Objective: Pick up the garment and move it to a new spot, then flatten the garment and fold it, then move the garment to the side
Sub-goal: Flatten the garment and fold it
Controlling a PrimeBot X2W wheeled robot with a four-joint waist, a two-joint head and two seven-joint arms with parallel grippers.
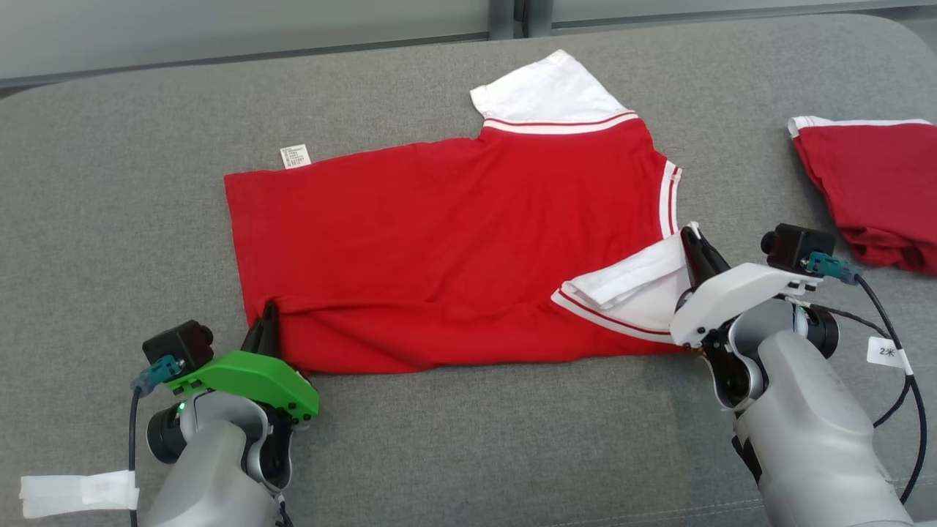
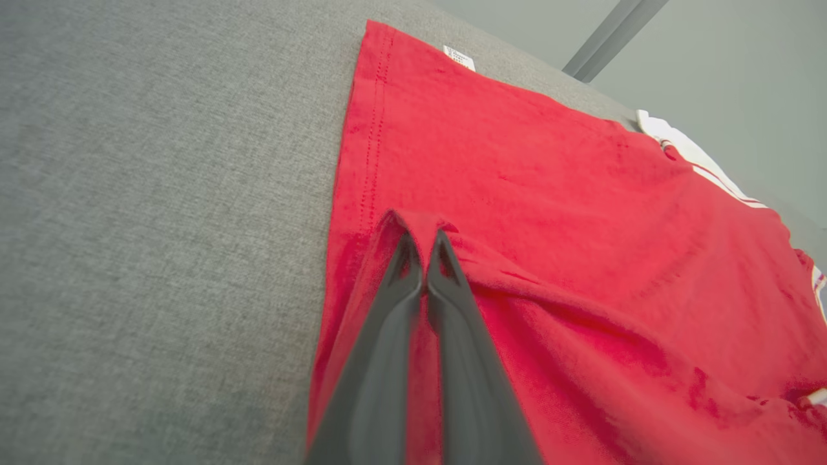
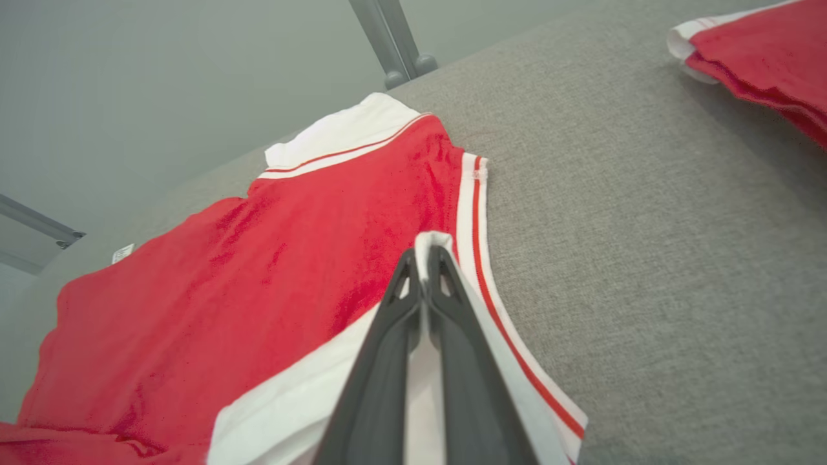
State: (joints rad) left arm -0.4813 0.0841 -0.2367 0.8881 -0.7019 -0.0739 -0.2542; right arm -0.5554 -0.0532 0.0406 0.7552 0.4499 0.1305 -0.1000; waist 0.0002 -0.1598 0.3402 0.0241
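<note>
Left hand (image 1: 269,311) and right hand (image 1: 689,234) pinch one garment (image 1: 454,241) — second garment (image 1: 875,190) apart

— What runs out of the picture?
— The second red garment (image 1: 871,190), cut by the right edge (its far part unseen).
— And the care label (image 1: 295,156)?
— Print too small to read. The near sleeve (image 1: 637,289) of the T-shirt (image 1: 439,249) is partly hidden behind the right gripper (image 1: 692,236).

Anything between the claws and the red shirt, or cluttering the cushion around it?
Nothing between: left claw is shut on a hem corner of the red shirt, right claw on its white sleeve. A second red garment lies apart to the right.
</note>
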